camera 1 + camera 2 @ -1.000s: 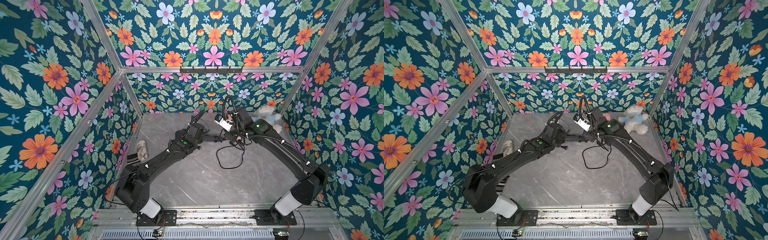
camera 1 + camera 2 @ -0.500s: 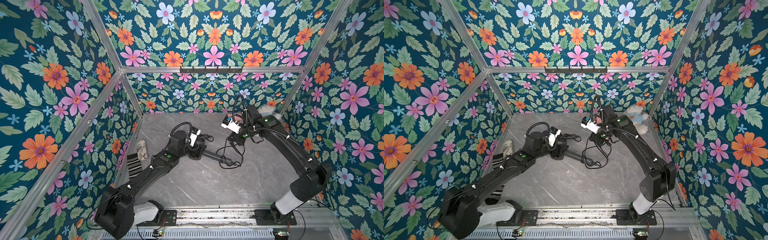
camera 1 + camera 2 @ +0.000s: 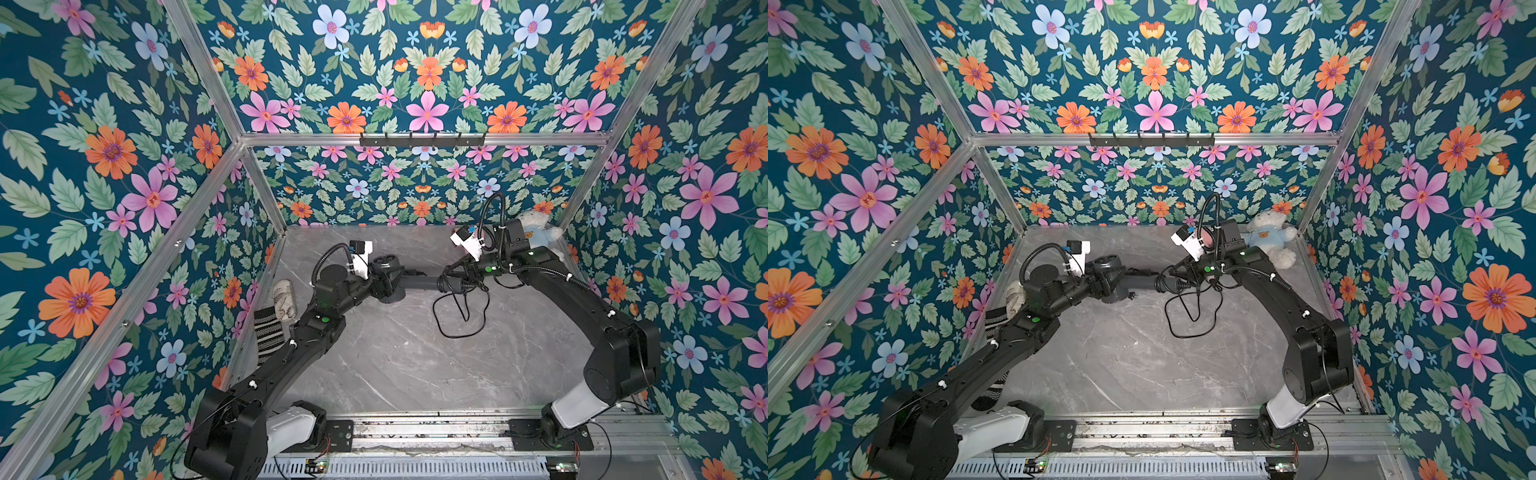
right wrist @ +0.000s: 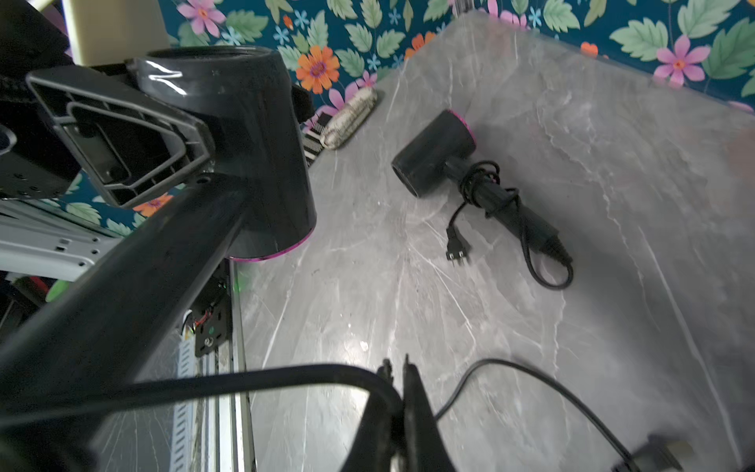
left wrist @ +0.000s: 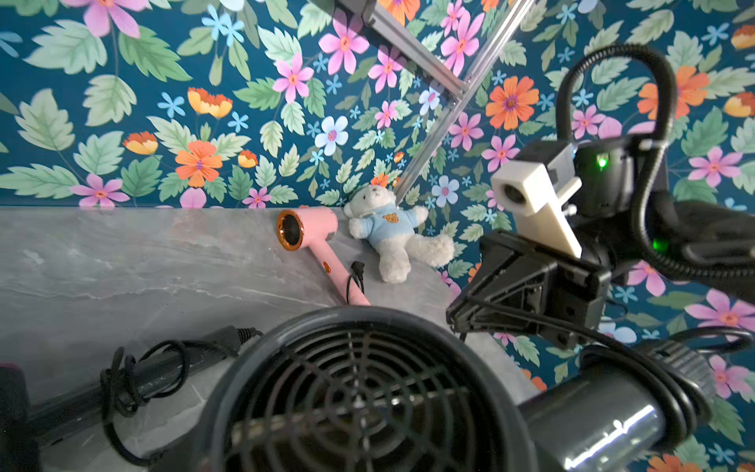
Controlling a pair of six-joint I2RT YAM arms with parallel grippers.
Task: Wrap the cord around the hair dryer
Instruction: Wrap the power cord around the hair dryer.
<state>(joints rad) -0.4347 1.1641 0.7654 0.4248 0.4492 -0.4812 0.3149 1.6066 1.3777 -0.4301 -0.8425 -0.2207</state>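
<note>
In both top views the left gripper (image 3: 383,279) is clamped on the black hair dryer (image 3: 419,284), up above the table (image 3: 395,365). Left wrist: pink dryer (image 5: 312,233) and teddy bear (image 5: 392,233) lie behind. Right wrist: right gripper (image 4: 398,365) pinches the cord (image 4: 245,378); spare black dryer (image 4: 441,151) lies beyond.
</note>
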